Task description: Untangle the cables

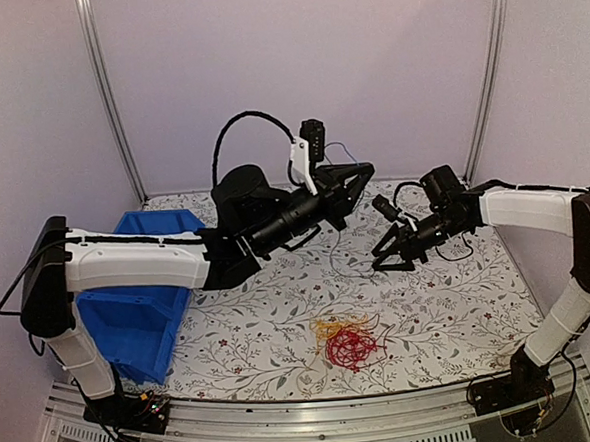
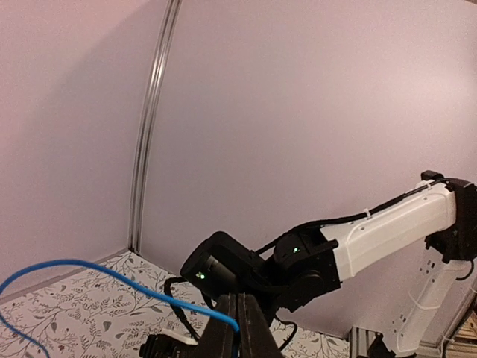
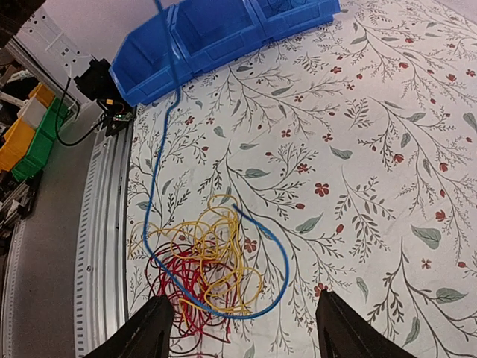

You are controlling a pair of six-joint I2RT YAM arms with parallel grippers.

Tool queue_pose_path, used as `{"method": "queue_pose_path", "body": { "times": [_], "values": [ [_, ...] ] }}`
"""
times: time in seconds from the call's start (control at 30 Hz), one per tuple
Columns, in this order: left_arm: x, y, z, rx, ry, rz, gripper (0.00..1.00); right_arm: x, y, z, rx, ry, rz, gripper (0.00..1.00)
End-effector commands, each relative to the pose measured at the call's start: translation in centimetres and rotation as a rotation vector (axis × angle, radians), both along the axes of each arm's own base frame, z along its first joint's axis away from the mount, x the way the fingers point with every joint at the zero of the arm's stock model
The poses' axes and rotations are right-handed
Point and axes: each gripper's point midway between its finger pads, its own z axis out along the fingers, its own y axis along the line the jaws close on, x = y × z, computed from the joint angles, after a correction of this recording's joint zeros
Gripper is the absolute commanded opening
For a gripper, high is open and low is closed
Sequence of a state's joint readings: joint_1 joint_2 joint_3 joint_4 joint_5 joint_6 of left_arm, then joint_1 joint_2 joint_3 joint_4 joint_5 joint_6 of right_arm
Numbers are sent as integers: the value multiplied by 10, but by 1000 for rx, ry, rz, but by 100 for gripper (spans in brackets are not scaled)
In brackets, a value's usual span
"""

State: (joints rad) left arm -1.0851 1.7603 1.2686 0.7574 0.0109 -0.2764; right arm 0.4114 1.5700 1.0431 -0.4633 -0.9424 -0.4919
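The cables lie as a small clump near the table's front edge: red strands [image 1: 351, 350] [image 3: 182, 298] with yellow strands [image 1: 330, 326] [image 3: 216, 246] across them. A blue cable [image 3: 283, 253] hangs in a loop clear of the clump and rises out of the top of the right wrist view. My left gripper [image 1: 365, 170] [image 2: 238, 322] is raised above the table's far middle, shut on that blue cable [image 2: 89, 266]. My right gripper [image 1: 391, 263] [image 3: 242, 332] hovers above the clump, open, with the blue cable's loop between its fingertips [image 3: 149, 332].
Blue bins [image 1: 140, 301] [image 3: 216, 37] stand at the table's left side, under my left arm. The floral table cover [image 1: 451, 312] ends at a metal rail [image 3: 104, 246] along the front edge. Light walls close the back and sides.
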Motion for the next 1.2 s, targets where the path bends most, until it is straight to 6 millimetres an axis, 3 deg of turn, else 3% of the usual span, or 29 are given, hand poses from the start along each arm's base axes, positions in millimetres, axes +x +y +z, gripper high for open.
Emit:
{"method": "queue_pose_path", "body": {
  "times": [0.0, 0.4, 0.6, 0.8, 0.87, 0.97, 1.07, 1.17],
  "values": [
    [0, 16, 30, -59, -53, 26, 0, 13, 6, -13, -30, 95, -33, 69],
    [-2, 18, 28, -43, -70, 32, 0, 1, 25, -16, 80, 448, 74, 67],
    [3, 20, 20, -23, -77, 64, 0, -8, 28, -4, 165, 515, 142, 52],
    [4, 18, 17, -17, -81, 67, 0, -9, 30, -3, 187, 536, 157, 48],
    [4, 18, 17, -18, -82, 67, 0, -9, 31, -4, 194, 552, 159, 43],
    [5, 18, 16, -14, -82, 70, 0, -10, 32, -3, 205, 563, 167, 27],
    [6, 18, 15, -7, -83, 76, 0, -6, 33, -7, 192, 536, 163, 0],
    [4, 23, 25, 4, -111, 91, 0, 5, 30, -27, 94, 468, 105, 0]
  ]
}}
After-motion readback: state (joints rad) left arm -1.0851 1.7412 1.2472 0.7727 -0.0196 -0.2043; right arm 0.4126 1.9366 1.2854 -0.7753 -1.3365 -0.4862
